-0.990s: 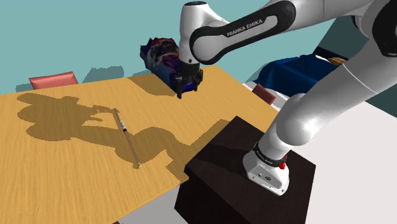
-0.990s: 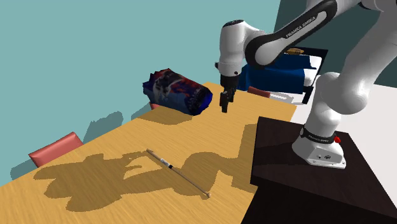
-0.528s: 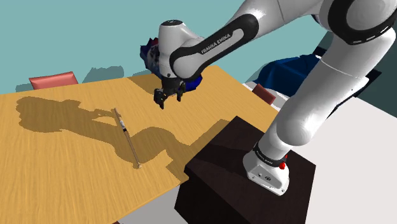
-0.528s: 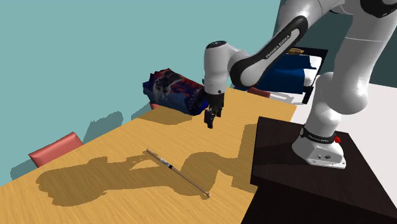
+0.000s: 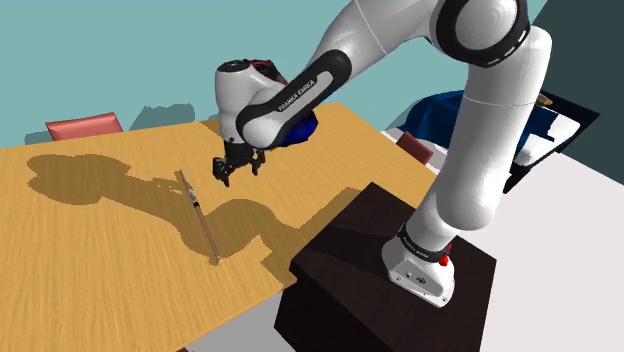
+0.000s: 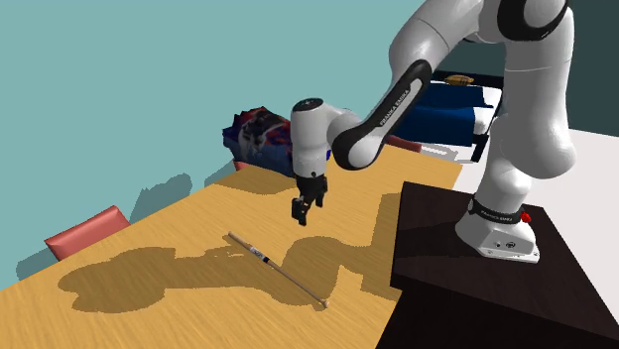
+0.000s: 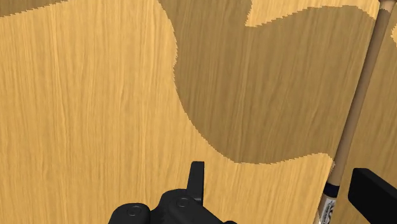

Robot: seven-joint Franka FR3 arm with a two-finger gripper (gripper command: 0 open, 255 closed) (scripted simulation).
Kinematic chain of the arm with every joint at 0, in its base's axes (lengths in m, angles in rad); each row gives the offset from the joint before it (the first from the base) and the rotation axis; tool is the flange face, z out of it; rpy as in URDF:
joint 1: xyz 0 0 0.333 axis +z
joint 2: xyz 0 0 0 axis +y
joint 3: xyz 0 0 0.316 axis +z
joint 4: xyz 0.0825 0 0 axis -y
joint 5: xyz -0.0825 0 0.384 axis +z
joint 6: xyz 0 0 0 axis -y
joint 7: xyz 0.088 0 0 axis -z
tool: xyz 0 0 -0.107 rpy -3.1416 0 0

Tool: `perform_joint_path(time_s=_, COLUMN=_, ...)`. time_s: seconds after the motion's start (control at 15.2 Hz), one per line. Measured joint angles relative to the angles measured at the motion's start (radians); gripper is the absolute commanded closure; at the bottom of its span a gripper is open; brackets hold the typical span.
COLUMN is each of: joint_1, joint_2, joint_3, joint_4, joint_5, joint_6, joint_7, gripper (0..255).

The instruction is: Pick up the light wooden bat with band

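Observation:
The bat (image 5: 200,212) is a thin, light wooden stick with a dark band near its middle. It lies flat on the wooden table (image 5: 100,260), partly in the arm's shadow. My black gripper (image 5: 236,168) hangs open a little above the table, just to the shoulder view's right of the bat's far half. In the second exterior view the gripper (image 6: 301,210) hovers above and behind the bat (image 6: 278,268). In the wrist view the bat (image 7: 357,102) runs along the table just inside one black finger (image 7: 375,189). The open gripper (image 7: 285,183) holds nothing.
A blue and red patterned bag (image 6: 270,139) lies at the table's far edge behind the gripper. A red block (image 5: 85,127) shows beyond the table's far side. The dark stand (image 5: 380,270) borders the table's near corner. Blue and white furniture (image 6: 446,114) stands behind the stand.
The gripper has swung from beside the patterned bag across the table toward the bat and come lower. The bat has not moved.

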Motion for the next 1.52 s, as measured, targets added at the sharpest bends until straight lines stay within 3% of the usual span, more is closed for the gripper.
perform_joint_path(time_s=0.4, joint_1=0.080, joint_2=0.231, joint_3=-0.034, joint_4=0.214, joint_5=-0.065, joint_6=0.017, joint_7=0.119, gripper=0)
perform_joint_path(time_s=0.86, joint_1=0.165, joint_2=0.507, joint_3=-0.075, joint_4=0.535, joint_5=-0.089, joint_6=-0.017, joint_7=0.191, gripper=0)
perform_joint_path(time_s=1.39, joint_1=0.182, joint_2=0.614, joint_3=-0.094, joint_4=0.609, joint_5=-0.102, joint_6=0.018, joint_7=0.202, gripper=0)
perform_joint_path(time_s=1.45, joint_1=0.183, joint_2=0.617, joint_3=-0.095, joint_4=0.608, joint_5=-0.103, joint_6=0.022, joint_7=0.202, gripper=255)
perform_joint_path(time_s=1.52, joint_1=0.182, joint_2=0.619, joint_3=-0.095, joint_4=0.609, joint_5=-0.103, joint_6=0.023, joint_7=0.202, gripper=255)
